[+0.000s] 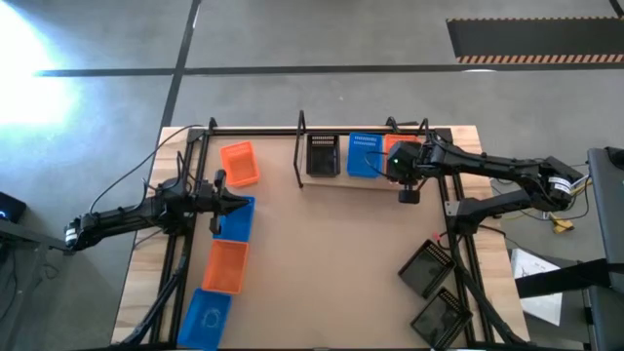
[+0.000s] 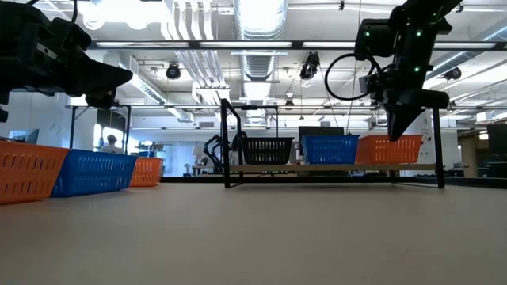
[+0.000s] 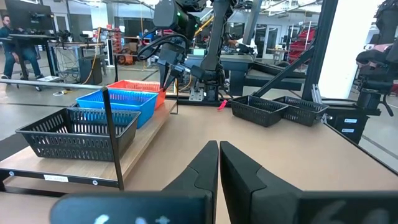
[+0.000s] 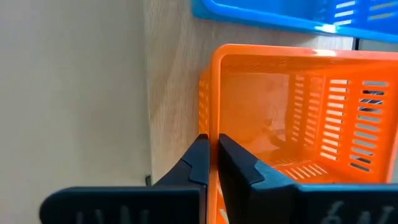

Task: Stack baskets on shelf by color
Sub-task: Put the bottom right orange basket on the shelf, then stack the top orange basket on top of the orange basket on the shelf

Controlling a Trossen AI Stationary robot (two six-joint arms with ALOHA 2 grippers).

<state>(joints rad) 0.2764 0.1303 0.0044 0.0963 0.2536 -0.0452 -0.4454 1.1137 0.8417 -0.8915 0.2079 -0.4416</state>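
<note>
Currently right pincer (image 4: 211, 163) clamped on near wall of orange basket (image 1: 400, 148) at shelf's (image 1: 331, 180) right end, beside blue basket (image 1: 364, 154) and black basket (image 1: 323, 154). Thin rim grip: basket could tilt or slip on release, snag wire frame, nudge blue neighbour. Left pincer (image 3: 219, 163) fingers together, empty, hovering at surface's left edge over loose blue basket (image 1: 234, 217); closed fingers would push it, not grasp. More baskets along left edge; black pair (image 1: 434, 288) near right front corner.

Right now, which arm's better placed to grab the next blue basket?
Left. The left gripper hovers at the blue basket on the table's left side; the right gripper is at the shelf's orange basket.
</note>
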